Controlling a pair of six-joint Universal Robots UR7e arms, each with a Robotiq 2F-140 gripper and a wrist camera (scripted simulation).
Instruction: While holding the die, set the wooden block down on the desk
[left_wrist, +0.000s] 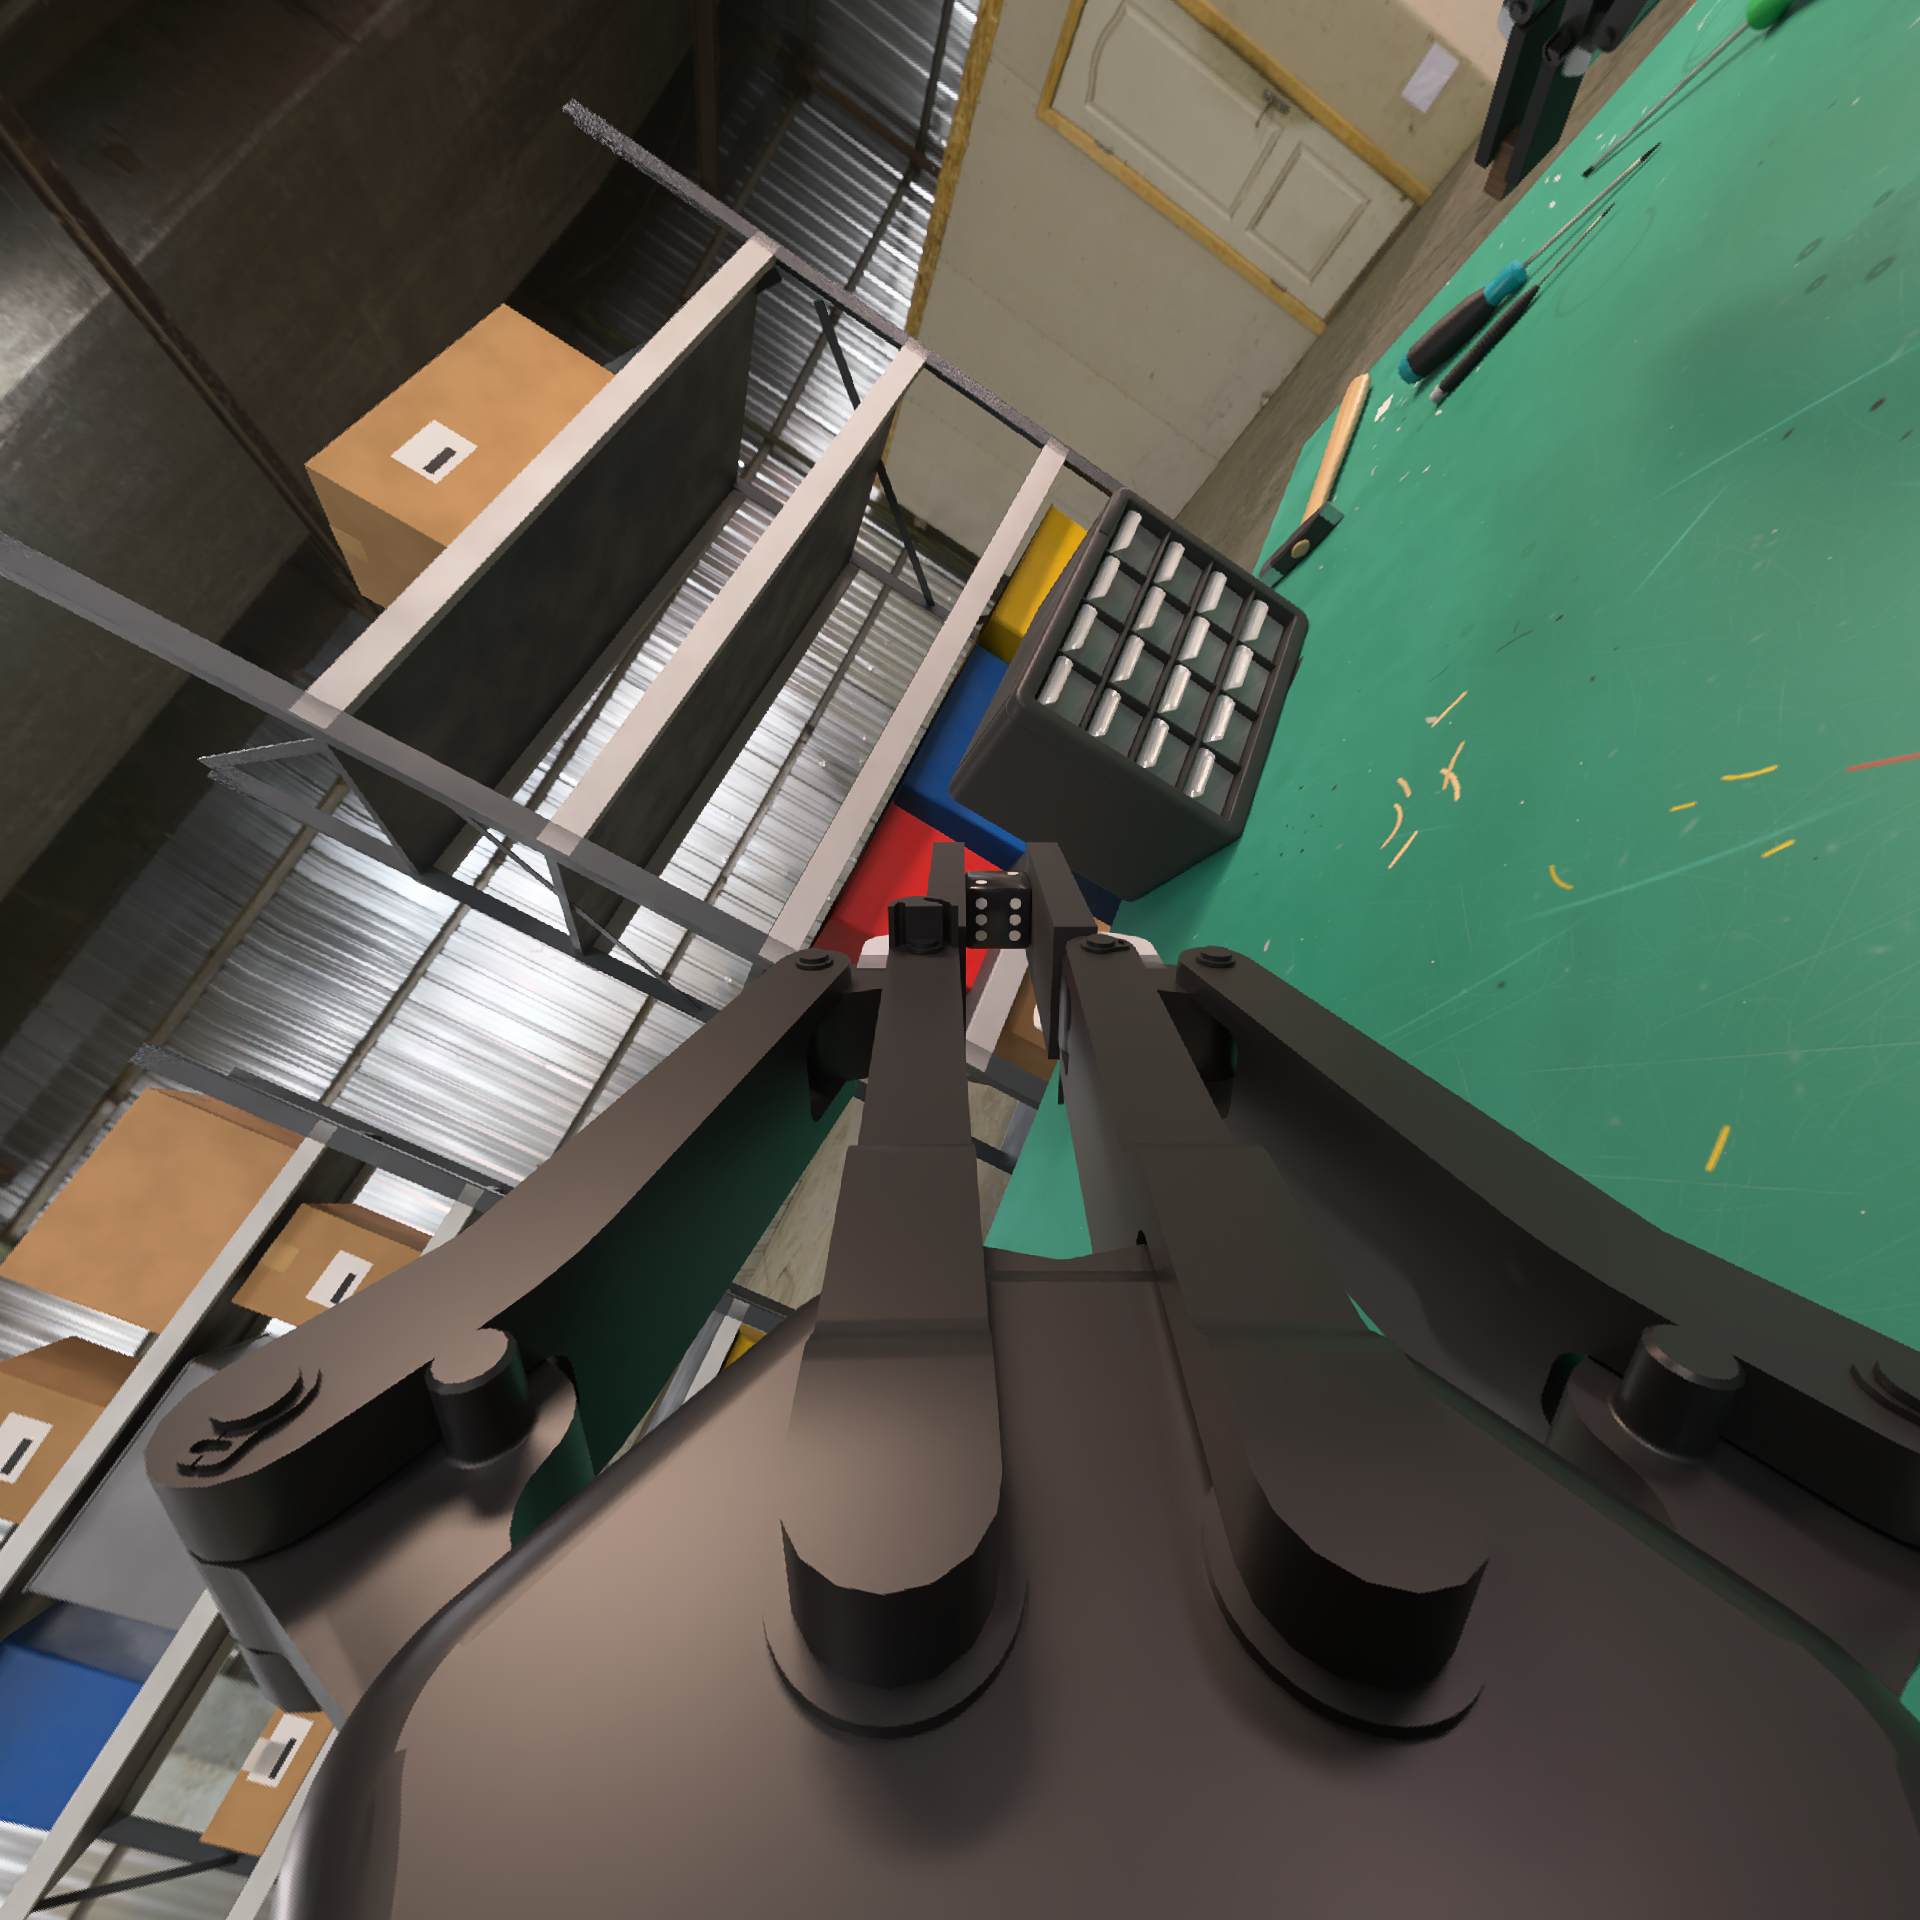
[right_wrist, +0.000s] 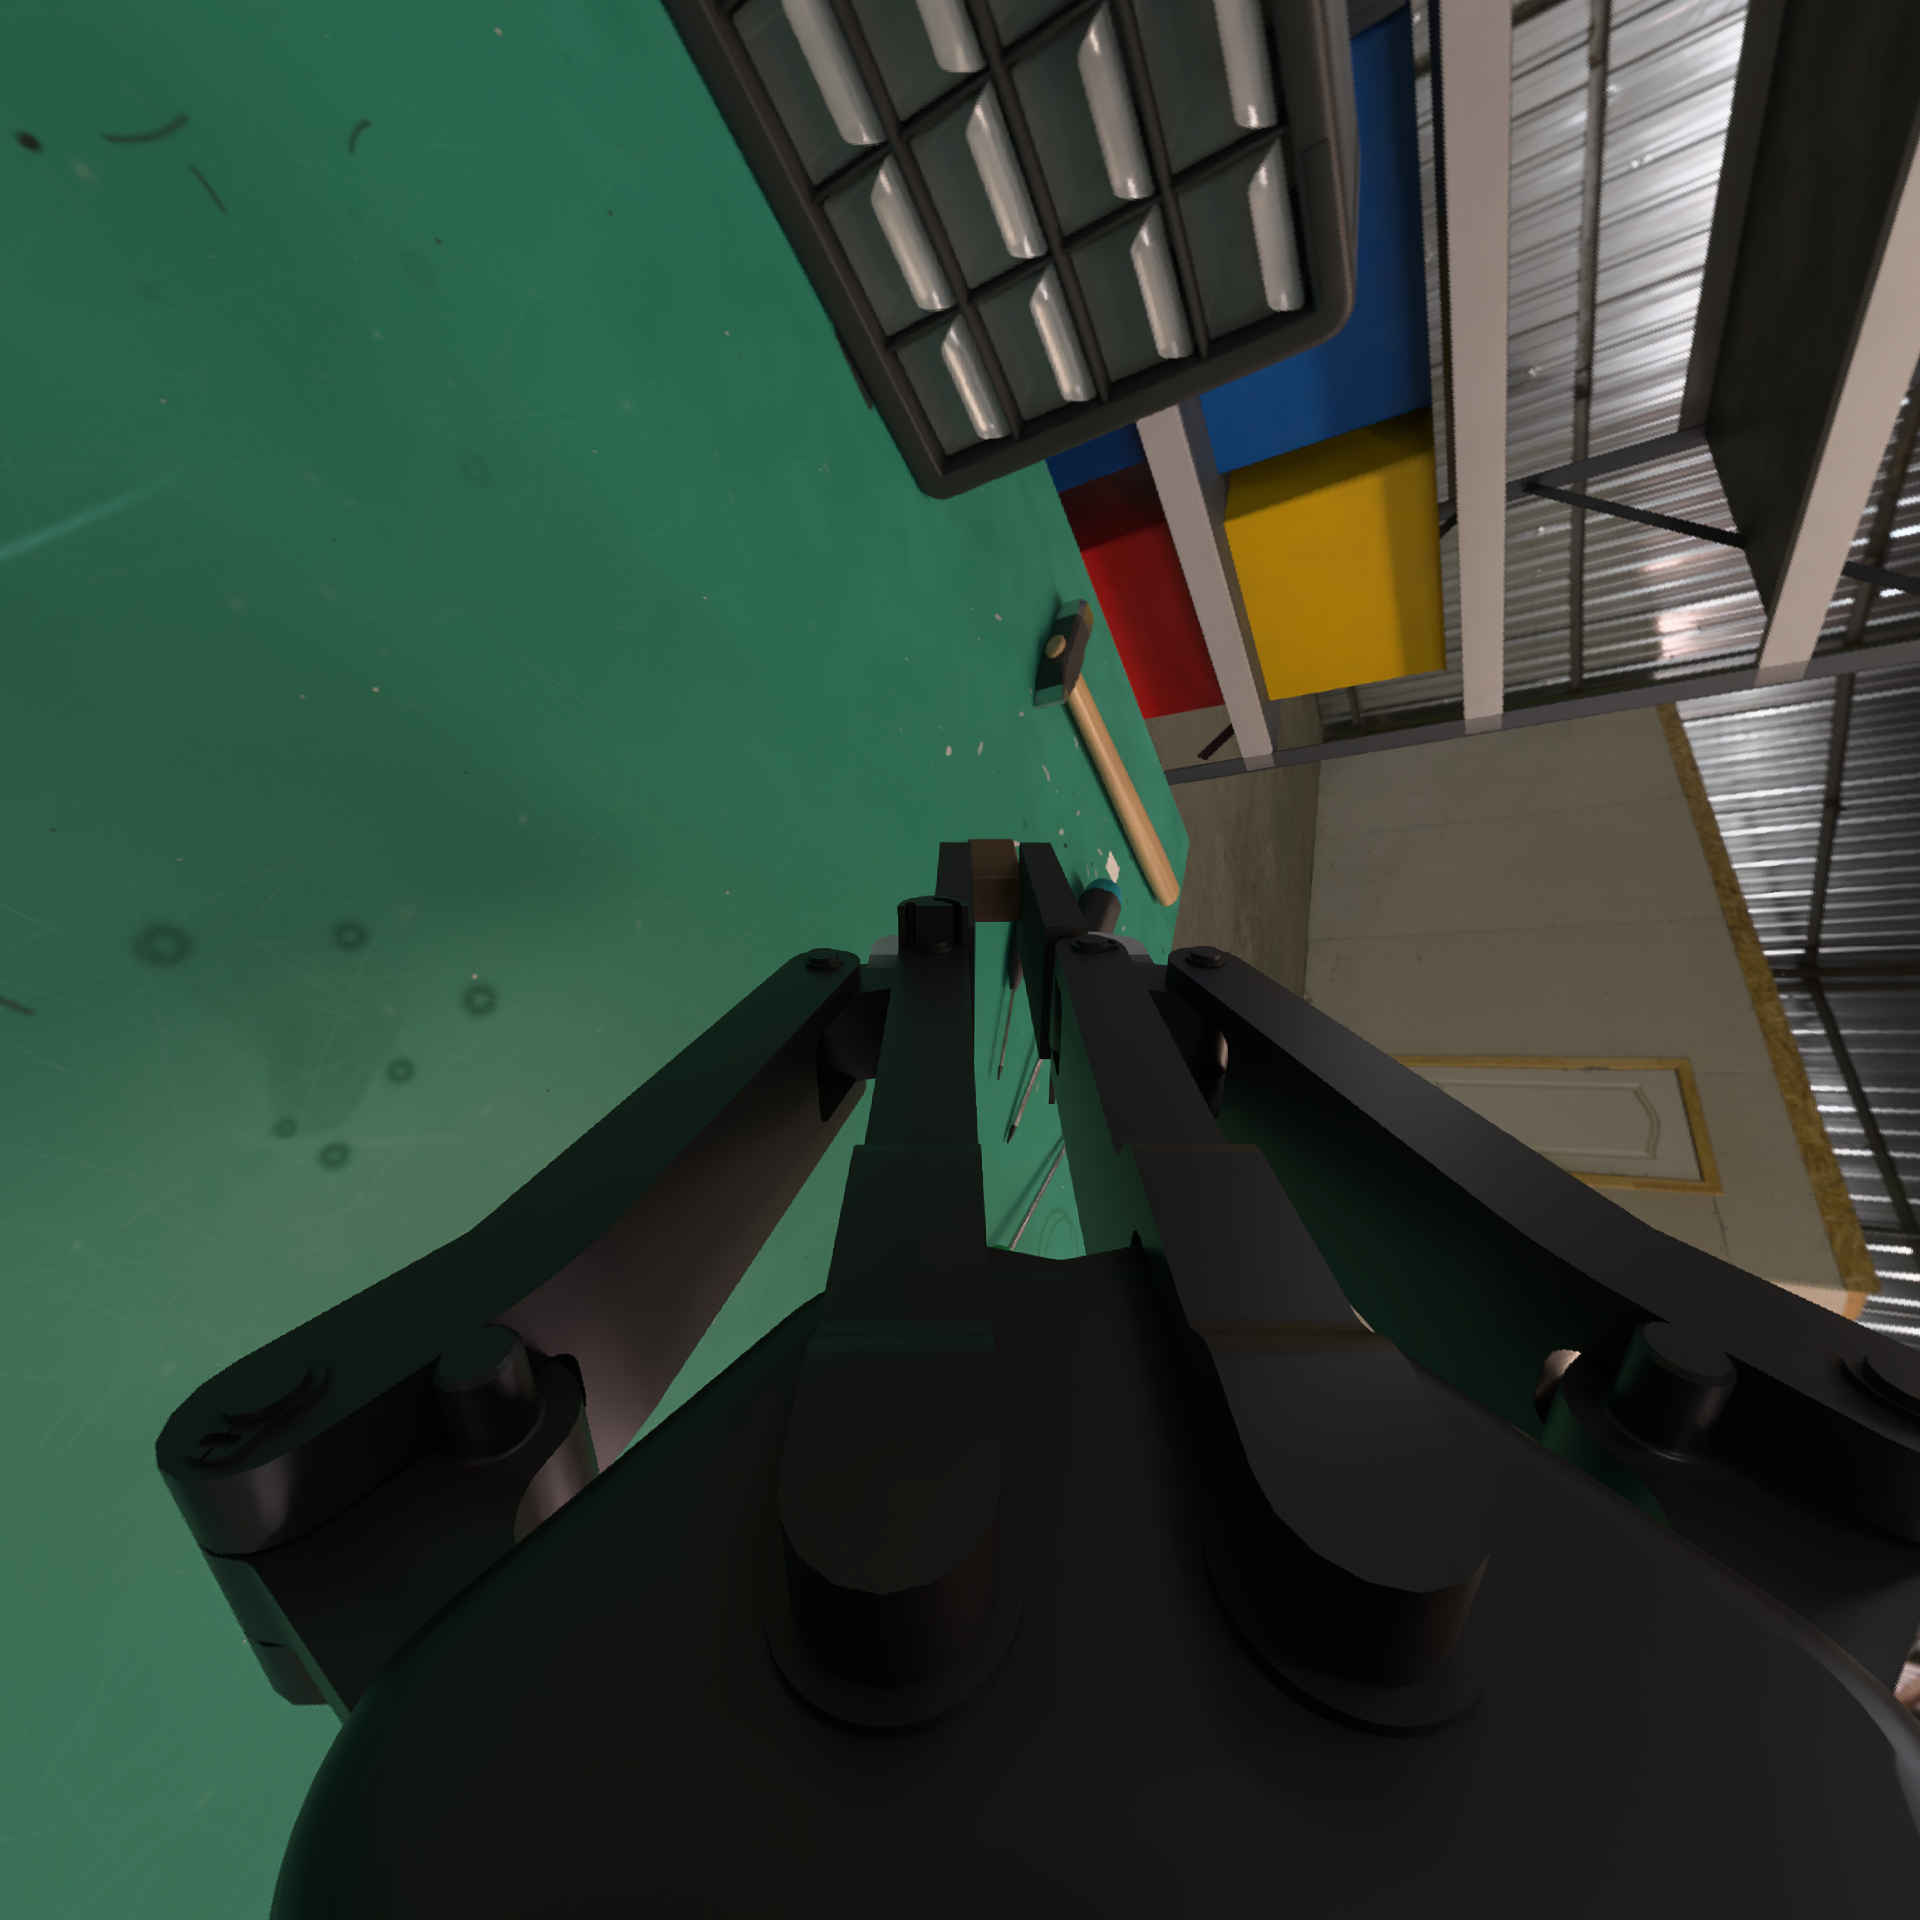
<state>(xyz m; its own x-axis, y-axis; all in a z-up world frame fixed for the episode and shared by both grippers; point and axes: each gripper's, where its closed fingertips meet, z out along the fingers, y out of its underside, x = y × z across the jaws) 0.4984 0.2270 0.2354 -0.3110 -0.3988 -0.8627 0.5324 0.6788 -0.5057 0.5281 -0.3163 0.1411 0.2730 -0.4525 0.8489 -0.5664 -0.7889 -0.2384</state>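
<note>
Storage racking with brown cartons (left_wrist: 447, 447) lines the room behind a green bench (left_wrist: 1610, 831) that bears scratches and coloured scraps. On the bench stand a dark drawer cabinet (left_wrist: 1143, 686), a wooden-handled hammer (right_wrist: 1117, 790) near the edge, and screwdrivers (left_wrist: 1465, 322) farther along. Red, blue and yellow bins (right_wrist: 1335, 561) sit on the rack beyond the cabinet.

Left gripper (left_wrist: 995, 904): the fingers are drawn narrow and clamp the die (left_wrist: 997, 910) between their tips. The die is black with white pips and sits square in the grip, held in the air just off the near corner of the cabinet, past the bench edge as this view shows it. The holding half of the task is in place.

Right gripper (right_wrist: 995, 883): the fingers are likewise narrow and grip the wooden block (right_wrist: 995, 881), of which only a small brown part shows between the tips. Green bench lies behind it, with the hammer handle and a screwdriver handle close by in the view. Whether the block touches the bench cannot be told from this angle; no contact shadow is visible.

Assessment: both items are secured, but the block is not yet released. Remaining work is to lower it to a bare patch of bench, open the right fingers and withdraw, with the left grip unchanged
</note>
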